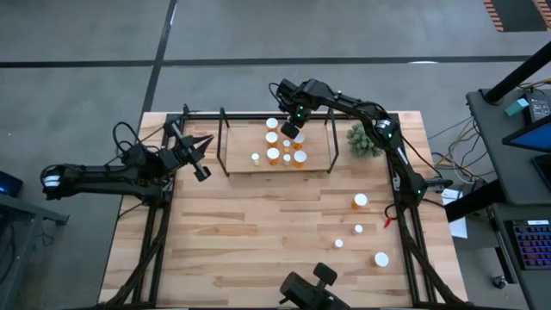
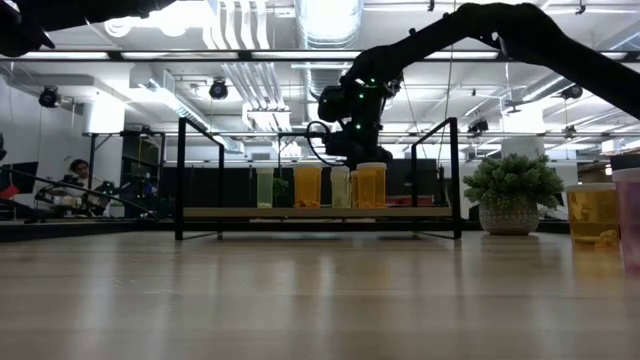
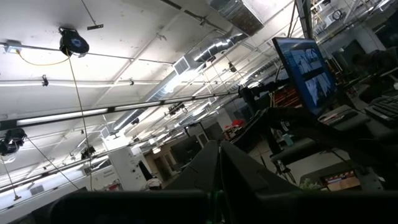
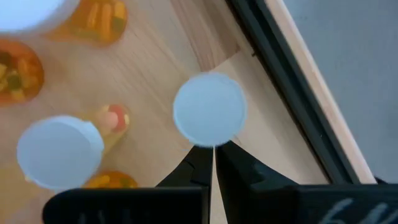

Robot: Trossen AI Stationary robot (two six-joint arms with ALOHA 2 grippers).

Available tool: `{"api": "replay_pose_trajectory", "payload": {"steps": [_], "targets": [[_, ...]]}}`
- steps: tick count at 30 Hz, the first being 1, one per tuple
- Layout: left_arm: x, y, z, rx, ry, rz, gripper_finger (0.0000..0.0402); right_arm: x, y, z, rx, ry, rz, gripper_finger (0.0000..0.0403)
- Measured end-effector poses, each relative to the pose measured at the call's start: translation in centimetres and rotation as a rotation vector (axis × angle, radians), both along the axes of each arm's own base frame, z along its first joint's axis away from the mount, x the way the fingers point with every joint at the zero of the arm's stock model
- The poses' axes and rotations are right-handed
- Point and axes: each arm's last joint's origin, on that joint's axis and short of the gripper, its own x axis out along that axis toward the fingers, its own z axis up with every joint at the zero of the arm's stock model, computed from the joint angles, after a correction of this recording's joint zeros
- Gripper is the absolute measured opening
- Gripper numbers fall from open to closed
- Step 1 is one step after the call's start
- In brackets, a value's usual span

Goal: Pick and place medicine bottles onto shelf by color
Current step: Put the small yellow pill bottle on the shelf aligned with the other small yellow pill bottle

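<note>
Right gripper (image 1: 293, 131): you see it over the shelf (image 1: 237, 164), fingers pressed together, holding nothing, above capped medicine bottles (image 1: 285, 146) | Left gripper (image 1: 201, 172): parked beside the shelf's left end, fingers together, empty | Loose bottles (image 1: 360, 201): four stand on the tabletop (image 1: 258, 232), right side.

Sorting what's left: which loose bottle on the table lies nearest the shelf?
The bottle with the orange body, farthest back of the four loose ones and closest to the shelf.
</note>
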Motion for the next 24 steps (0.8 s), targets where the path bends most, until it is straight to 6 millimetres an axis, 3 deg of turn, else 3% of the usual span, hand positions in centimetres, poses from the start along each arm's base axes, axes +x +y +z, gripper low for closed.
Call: {"api": "replay_pose_trajectory", "payload": {"steps": [9, 17, 24], "targets": [[0.0, 0.0, 0.0, 0.0, 0.0, 0.0, 0.0002, -0.6, -1.3, 0.1, -0.073, 0.012, -0.067, 0.0009], [0.0, 0.0, 0.0, 0.0, 0.0, 0.0, 0.0002, 0.3, -1.2, 0.3, -0.03, -0.107, -0.035, 0.0009], [0.0, 0.0, 0.0, 0.0, 0.0, 0.0, 0.0002, 0.4, -1.0, 0.3, -0.026, -0.108, -0.032, 0.0009]]}}
